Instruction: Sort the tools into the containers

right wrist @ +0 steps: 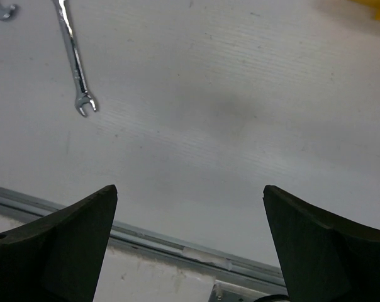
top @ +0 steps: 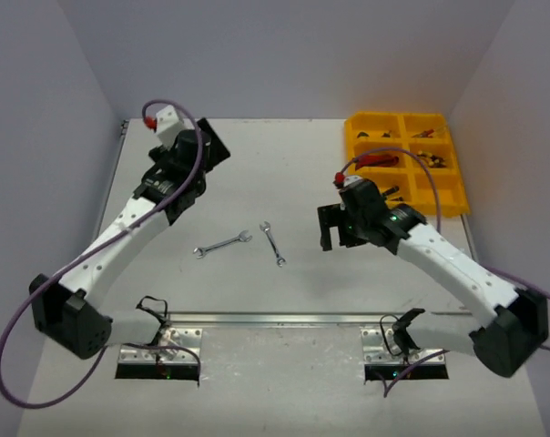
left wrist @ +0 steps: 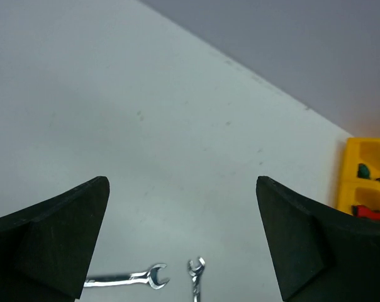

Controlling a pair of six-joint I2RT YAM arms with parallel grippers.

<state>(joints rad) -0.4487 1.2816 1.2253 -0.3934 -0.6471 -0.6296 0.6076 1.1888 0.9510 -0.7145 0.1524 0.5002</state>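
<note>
Two silver wrenches lie on the white table between the arms: one (top: 222, 245) to the left, the other (top: 273, 243) beside it. The left wrist view shows their heads (left wrist: 143, 277) (left wrist: 197, 269) below the open, empty left gripper (left wrist: 182, 189), which hangs over the far left of the table (top: 213, 146). My right gripper (top: 337, 238) is open and empty too (right wrist: 190, 192), to the right of the wrenches; one wrench (right wrist: 77, 60) lies at the upper left of its wrist view. The yellow tray (top: 351, 138) at the far right holds red-handled and other tools in its compartments.
A metal rail (top: 275, 320) runs along the near edge of the table between the arm bases, also in the right wrist view (right wrist: 177, 245). Grey walls close in the table at the back and sides. The tray corner (left wrist: 350, 170) shows at the right of the left wrist view.
</note>
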